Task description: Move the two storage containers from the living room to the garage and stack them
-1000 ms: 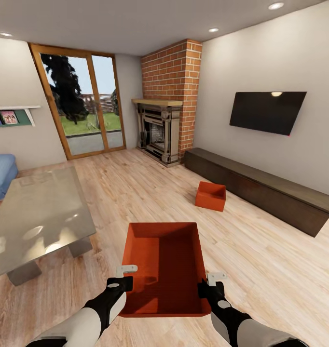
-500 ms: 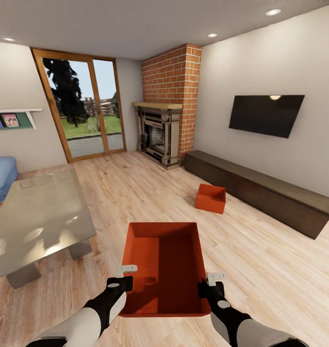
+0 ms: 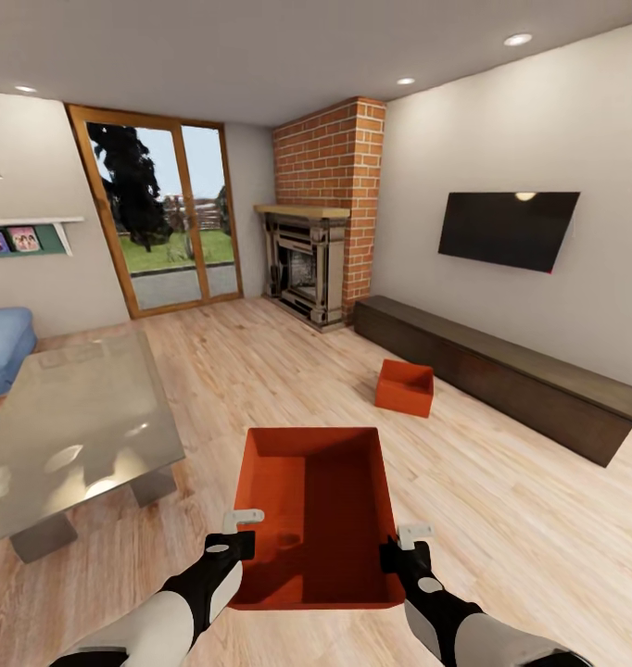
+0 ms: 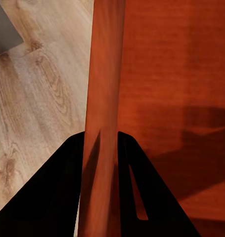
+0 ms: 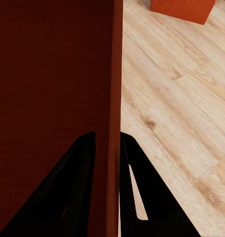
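Each gripper's fingers straddle a side wall of the held container.

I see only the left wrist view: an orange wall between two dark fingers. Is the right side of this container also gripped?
Observer: Yes. In the right wrist view the right gripper has one finger on each side of the opposite wall of the held container.
Operator: Where is the other container?
Observer: The second container sits on the wood floor, ahead and to the right, in front of the long dark cabinet.
Operator: Is anything near on my left?
Observer: A low glass-topped table stands to the left of the held container; the left gripper is apart from it.
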Controlling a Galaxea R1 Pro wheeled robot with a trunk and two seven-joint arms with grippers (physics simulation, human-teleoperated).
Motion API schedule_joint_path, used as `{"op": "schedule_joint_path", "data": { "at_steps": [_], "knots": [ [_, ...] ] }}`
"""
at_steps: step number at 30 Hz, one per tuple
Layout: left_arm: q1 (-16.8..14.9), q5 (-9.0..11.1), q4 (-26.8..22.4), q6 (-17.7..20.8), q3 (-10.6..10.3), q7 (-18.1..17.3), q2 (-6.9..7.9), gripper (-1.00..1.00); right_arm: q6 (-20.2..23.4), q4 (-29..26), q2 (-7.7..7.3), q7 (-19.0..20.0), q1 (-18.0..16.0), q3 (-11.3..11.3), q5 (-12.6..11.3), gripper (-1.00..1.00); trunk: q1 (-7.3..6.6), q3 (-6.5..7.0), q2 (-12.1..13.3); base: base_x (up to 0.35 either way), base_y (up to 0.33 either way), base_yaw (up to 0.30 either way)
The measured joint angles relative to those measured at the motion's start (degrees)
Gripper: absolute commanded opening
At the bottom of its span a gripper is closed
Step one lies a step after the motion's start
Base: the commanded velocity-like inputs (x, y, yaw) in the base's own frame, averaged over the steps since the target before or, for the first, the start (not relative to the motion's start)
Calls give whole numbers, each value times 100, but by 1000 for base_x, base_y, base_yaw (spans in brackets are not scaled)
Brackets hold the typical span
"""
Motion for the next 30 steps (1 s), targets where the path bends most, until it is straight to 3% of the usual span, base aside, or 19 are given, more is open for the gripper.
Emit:
{"op": "schedule_joint_path", "data": {
  "at_steps": [30],
  "knots": [
    [0, 2, 1, 0, -1, -2, 1, -100, 1, 0, 0, 2, 0, -4, 4, -100, 0, 273, 0, 0, 0, 0]
  ]
}}
